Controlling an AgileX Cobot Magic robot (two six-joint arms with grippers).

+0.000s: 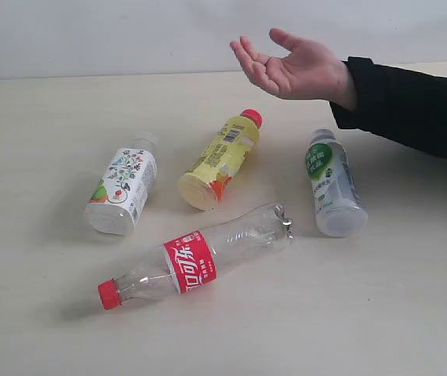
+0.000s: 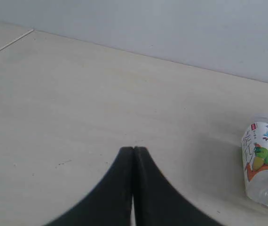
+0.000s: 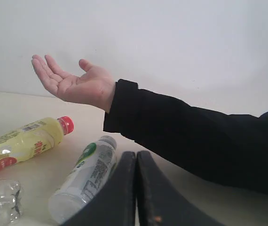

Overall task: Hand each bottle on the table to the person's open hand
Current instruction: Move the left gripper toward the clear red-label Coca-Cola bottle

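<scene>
- Exterior view: 4 bottles lie on their sides on the table [image 1: 412, 313], none touching another. The Coca-Cola bottle [image 1: 194, 264] is nearest the camera, with its red cap to the left and its clear base end crumpled. Behind it lie the white floral bottle [image 1: 123, 188] on the left, the yellow bottle [image 1: 219, 160] in the middle and the green-white bottle [image 1: 332, 184] on the right. The person's hand [image 1: 290, 66] hovers palm up beyond the yellow bottle's cap.
- Handling, as a judgement: the clear parts look empty, so the bottles should be light. The thin plastic will give under a squeeze, and the smooth round bodies are apt to roll or slip. Gripping across the labelled middle looks safest. On the Coca-Cola bottle the dented end is soft, so the label band suits better.
- Left wrist view: the left gripper [image 2: 133, 151] has its 2 fingers pressed together and holds nothing, over bare table. The white floral bottle lies off to the side, well apart from the tips, with its clear base toward the camera.
- Right wrist view: the right gripper [image 3: 136, 154] is likewise pressed together and empty. The green-white bottle lies just beside its tips, its cap pointing toward the black sleeve [image 3: 181, 136]. The yellow bottle is farther off, and the open palm waits above and beyond. This bottle looks the easiest first pick, though the jaws must spread first.
</scene>
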